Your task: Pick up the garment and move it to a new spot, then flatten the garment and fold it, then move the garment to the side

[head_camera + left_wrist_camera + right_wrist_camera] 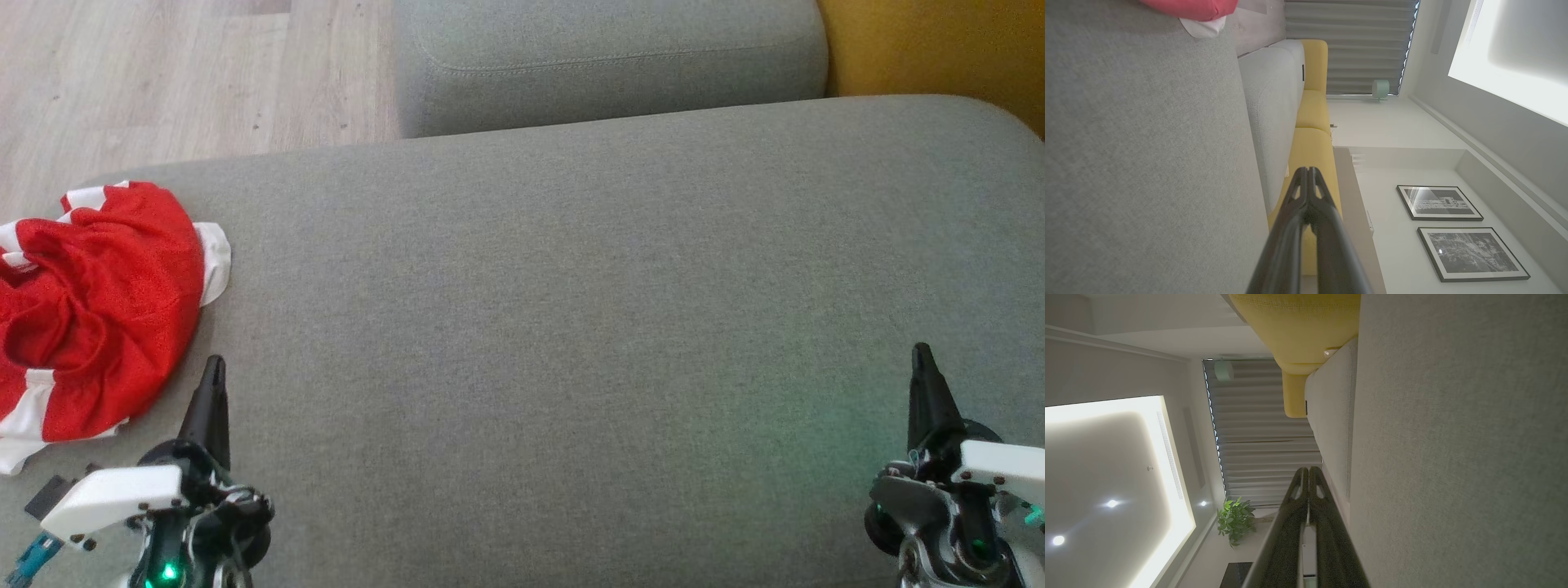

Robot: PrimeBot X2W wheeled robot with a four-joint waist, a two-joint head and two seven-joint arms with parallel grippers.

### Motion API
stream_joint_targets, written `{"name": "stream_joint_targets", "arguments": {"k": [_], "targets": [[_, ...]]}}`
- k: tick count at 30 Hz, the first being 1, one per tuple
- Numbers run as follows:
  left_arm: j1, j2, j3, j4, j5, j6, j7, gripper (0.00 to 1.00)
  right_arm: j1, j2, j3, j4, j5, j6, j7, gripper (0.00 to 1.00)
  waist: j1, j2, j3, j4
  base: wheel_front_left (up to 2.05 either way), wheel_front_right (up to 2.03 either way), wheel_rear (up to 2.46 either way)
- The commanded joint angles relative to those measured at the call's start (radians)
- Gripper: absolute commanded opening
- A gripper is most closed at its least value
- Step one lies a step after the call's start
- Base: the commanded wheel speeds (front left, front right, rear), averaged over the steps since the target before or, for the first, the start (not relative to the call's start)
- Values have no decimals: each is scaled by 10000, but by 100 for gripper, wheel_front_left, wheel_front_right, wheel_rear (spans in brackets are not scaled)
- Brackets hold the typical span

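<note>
A crumpled red-and-white garment (98,310) lies at the left edge of the grey sofa cushion (571,327). Nearby, the left gripper (214,367) and right gripper (923,355) hover closed.

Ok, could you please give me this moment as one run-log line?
phase: before pick | garment: crumpled, left edge of sofa | left gripper: shut, empty, beside garment | right gripper: shut, empty

Grey sofa seat (571,327); crumpled red-white garment (90,310) at left edge

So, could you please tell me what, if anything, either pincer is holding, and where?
Nothing: the left pincer and right pincer are shut and empty; the crumpled red-and-white fabric garment lies ungripped.
</note>
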Motion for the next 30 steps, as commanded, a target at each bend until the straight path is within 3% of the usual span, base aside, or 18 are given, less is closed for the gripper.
{"name": "stream_joint_targets", "arguments": {"k": [1,30], "targets": [[-550,85,346,-292,117,-75,77,0,-495,-45,210,-368,-27,23,57,0,0,0,0,0,0,0,0],[-550,85,346,-292,117,-75,76,0,-495,-45,210,-368,-27,23,57,0,0,0,0,0,0,0,0]]}}
